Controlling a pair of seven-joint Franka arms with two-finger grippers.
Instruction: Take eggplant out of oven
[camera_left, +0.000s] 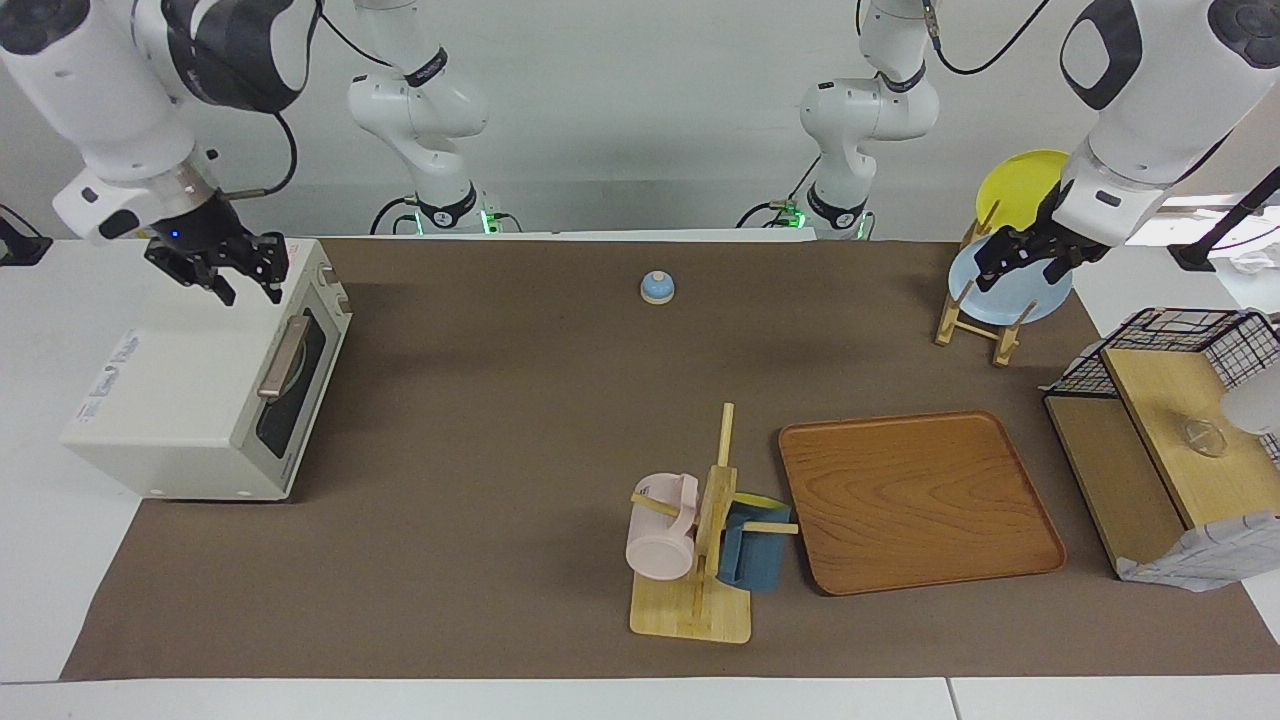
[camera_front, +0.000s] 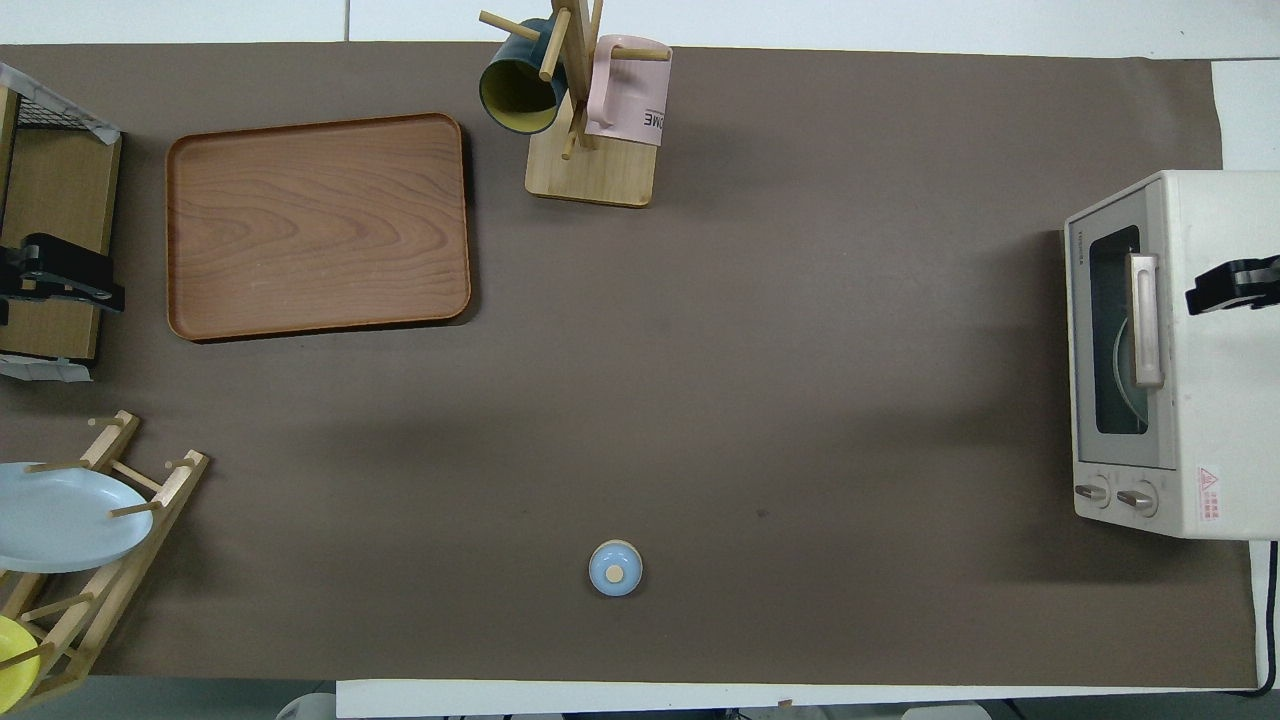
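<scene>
The cream-white oven (camera_left: 190, 390) stands at the right arm's end of the table with its dark glass door shut and its tan handle (camera_left: 283, 358) across the door. It also shows in the overhead view (camera_front: 1215, 420). The eggplant is hidden; only a curved plate edge shows through the glass. My right gripper (camera_left: 250, 292) is open and empty, low over the oven's top near the door edge, and shows in the overhead view (camera_front: 1215, 290) beside the handle (camera_front: 1146, 320). My left gripper (camera_left: 1015, 270) is open and empty, waiting near the wire shelf.
A small blue bell (camera_left: 657, 287) sits near the robots at mid-table. A mug tree (camera_left: 700, 540) with a pink and a blue mug, and a wooden tray (camera_left: 920, 500), lie farther out. A plate rack (camera_left: 985, 310) and a wire shelf (camera_left: 1160, 430) stand at the left arm's end.
</scene>
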